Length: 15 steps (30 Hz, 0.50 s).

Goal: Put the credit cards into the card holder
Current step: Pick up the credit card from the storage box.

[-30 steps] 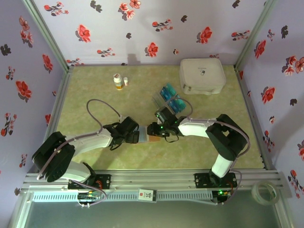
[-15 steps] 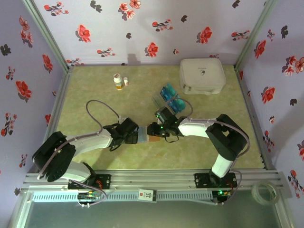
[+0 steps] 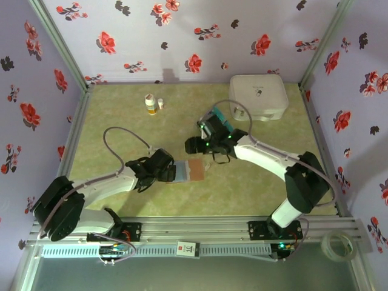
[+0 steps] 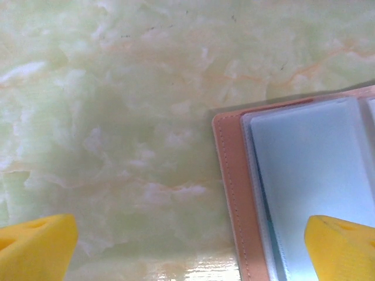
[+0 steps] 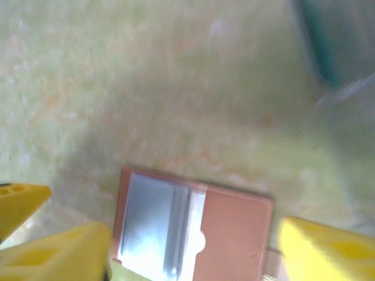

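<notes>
**Holder open at centre, cards up and right of the right hand**

The card holder (image 3: 194, 169) lies open and flat on the counter (image 3: 121, 115) at mid-frame in the top view, its long axis left to right. The left hand (image 4: 187, 249) is spread and empty at its left end, with one fingertip over the clear sleeve. The right hand (image 5: 193, 249) hovers just above the holder, fingers spread and pinching nothing. The credit cards (image 3: 216, 117) sit close by, up and right of that hand. The right arm is nearer, so fetching a card is likely its job.
</notes>
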Tool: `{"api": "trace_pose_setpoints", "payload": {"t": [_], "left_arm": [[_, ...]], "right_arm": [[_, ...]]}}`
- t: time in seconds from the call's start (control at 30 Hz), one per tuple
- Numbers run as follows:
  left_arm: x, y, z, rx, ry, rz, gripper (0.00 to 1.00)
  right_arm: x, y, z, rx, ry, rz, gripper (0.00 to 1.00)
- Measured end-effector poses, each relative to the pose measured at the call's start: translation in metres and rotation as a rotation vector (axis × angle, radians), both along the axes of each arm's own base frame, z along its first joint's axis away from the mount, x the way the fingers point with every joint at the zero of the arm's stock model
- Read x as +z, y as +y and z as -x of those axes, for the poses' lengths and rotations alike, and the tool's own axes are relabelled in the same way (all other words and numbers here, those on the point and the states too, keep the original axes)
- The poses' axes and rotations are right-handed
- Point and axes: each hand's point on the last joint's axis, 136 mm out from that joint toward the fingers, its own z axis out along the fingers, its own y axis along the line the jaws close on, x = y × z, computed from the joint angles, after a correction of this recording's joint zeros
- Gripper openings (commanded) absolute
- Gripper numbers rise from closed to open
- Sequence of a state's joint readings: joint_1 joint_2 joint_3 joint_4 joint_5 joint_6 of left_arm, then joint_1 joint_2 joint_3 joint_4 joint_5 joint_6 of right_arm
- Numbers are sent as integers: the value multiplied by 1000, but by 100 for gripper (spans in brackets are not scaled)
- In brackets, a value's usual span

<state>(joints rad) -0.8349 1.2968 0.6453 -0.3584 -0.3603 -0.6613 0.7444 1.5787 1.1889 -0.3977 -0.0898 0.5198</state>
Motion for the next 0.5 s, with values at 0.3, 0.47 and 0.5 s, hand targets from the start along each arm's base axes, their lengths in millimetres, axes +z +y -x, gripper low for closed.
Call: {"api": "trace_pose_setpoints", "payload": {"t": [0.3,0.47,0.5], "left_arm": [[13,7,-7,30,-32,33,100],[19,16,-14,65,-42,51,100],[19,18,-16,73,-42,55,100]], "right_arm": [[60,-32,-44,-56,-252,123,98],[65,-27,-61,-3,-244,131,72],[64,-23,-68,13,-239,151,63]]}}
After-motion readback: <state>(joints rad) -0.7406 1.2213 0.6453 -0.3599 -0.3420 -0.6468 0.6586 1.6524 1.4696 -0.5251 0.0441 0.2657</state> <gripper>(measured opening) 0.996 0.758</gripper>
